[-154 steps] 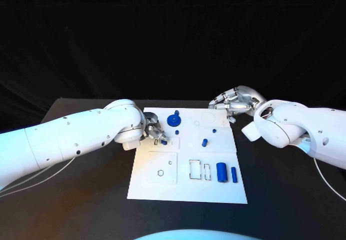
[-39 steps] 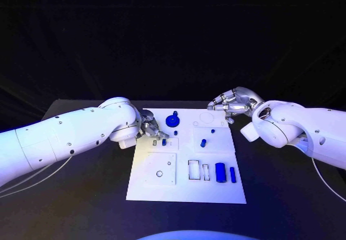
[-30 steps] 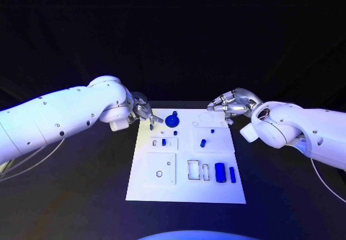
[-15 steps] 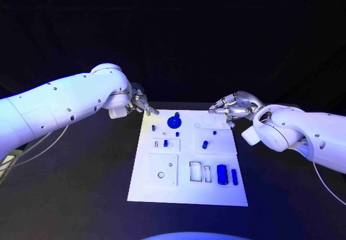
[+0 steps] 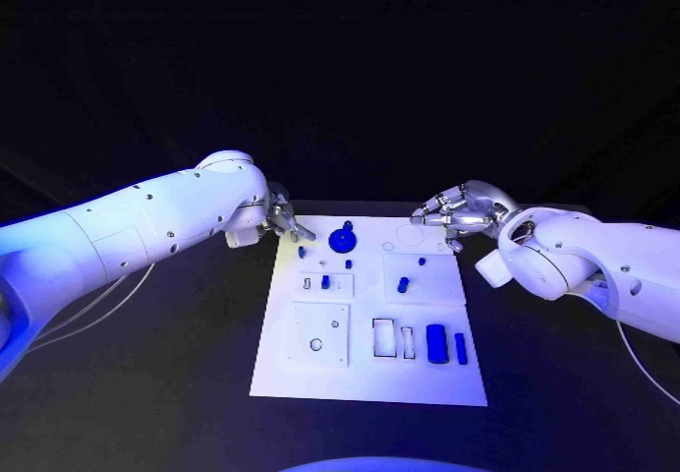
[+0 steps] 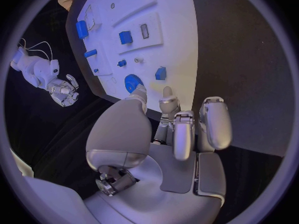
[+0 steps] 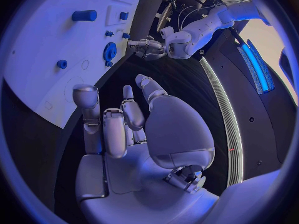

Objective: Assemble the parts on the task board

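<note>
White task board (image 5: 319, 374) at table centre, blue gear (image 5: 342, 238) at its 12 o'clock edge, blue cylinder (image 5: 435, 340) at 4 o'clock, left hand (image 5: 278, 220) off the 11 o'clock corner, fingers loosely curled, holding nothing, right hand (image 5: 456, 212) over the 1 o'clock corner, fingers curled, empty

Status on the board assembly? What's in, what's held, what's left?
Looks seated: the round blue part and several small blue pieces on the task board. In hand: nothing that I can see; the left hand hovers at the board's far left corner, the right hand at its far right corner. Left: the rectangular slots beside the two blue cylinders look empty, as do the round recesses up top.
</note>
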Controlling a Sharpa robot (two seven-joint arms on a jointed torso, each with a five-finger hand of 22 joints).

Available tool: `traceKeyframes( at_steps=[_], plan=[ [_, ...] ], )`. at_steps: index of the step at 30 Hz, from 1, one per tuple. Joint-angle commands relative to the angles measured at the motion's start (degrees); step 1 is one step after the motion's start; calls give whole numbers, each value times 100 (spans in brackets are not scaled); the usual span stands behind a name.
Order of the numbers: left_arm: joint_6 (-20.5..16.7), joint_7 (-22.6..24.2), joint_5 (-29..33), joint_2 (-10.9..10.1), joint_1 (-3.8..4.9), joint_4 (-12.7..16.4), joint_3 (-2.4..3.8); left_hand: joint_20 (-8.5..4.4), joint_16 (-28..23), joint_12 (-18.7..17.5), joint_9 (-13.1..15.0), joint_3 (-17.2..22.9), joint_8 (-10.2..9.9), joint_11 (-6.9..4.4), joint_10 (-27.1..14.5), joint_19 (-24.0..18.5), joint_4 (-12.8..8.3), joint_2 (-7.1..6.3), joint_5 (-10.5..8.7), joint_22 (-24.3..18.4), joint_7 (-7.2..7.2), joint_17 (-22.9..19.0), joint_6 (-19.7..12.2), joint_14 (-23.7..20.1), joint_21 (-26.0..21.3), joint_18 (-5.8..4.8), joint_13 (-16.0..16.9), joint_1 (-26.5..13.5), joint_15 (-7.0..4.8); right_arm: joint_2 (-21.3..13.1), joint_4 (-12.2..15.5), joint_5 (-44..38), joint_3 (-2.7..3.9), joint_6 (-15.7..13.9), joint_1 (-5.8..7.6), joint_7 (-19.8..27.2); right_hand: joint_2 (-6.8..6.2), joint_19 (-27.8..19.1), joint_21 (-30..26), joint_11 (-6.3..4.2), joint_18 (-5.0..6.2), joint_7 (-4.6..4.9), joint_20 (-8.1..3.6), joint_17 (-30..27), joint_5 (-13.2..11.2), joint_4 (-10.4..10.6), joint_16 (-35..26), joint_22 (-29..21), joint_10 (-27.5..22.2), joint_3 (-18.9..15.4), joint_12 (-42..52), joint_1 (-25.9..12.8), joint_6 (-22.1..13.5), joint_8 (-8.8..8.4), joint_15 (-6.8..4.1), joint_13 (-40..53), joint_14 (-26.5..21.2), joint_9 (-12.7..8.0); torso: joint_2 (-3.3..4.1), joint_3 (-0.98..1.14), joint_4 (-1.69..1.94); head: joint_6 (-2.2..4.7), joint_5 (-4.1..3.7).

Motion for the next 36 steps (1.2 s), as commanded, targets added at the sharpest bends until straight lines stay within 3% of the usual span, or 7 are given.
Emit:
traceKeyframes(
  at_steps=[1,9,20,28,36],
  plan=[
    [38,169,-170,47,-26,-25,2,-3,18,61,-18,-66,-26,3,51,65,-5,48,11,76,6,1509,58,594,57,14,43,-57,40,2,12,-37,0,78,-4,28,18,-48,-8,-4,-43,-3,-2,326,21,32,-33,0,-23,-12,-24,-20,-51,31,44,0,-12,6,5,2,0,-7,-15],
    [121,2,-316,77,-69,-64,-1,-20,18,255,-42,-188,21,-37,213,166,-8,142,11,256,-42,1509,210,594,167,-23,215,-100,9,-6,21,-37,0,78,-5,28,18,-48,-8,-4,-43,-3,-2,326,21,32,-33,0,-23,-12,-24,-20,-51,31,44,0,-12,6,-3,1,3,-24,-18],
    [177,-78,-367,76,-78,-68,-1,-32,18,291,-52,-210,32,-53,244,203,-22,181,12,325,-59,1509,244,594,209,-37,240,-44,-5,-6,22,-37,0,82,-5,29,18,-48,-8,-4,-43,-3,-2,326,21,32,-33,0,-23,-12,-24,-20,-51,31,44,0,-12,6,-5,0,4,-10,-5],
    [349,-82,-285,80,-79,-47,-1,-43,18,327,-63,-224,44,-69,276,231,-35,210,12,379,-75,1509,277,594,242,-48,267,61,-19,0,19,-37,0,85,-5,33,24,-47,4,-4,-45,-3,-1,333,25,37,-27,14,-17,-11,-19,-22,-54,33,43,6,-9,11,-4,1,10,-39,8],
    [442,-92,-260,88,-83,-29,-2,-50,18,357,-67,-236,60,-80,304,260,-34,232,12,438,-87,1509,313,594,278,-61,291,120,-28,6,15,-37,0,87,-5,36,25,-48,3,-4,-45,-3,-1,333,25,37,-28,13,-16,-11,-18,-22,-54,33,43,8,-9,11,-6,0,5,-11,19]
  ],
)
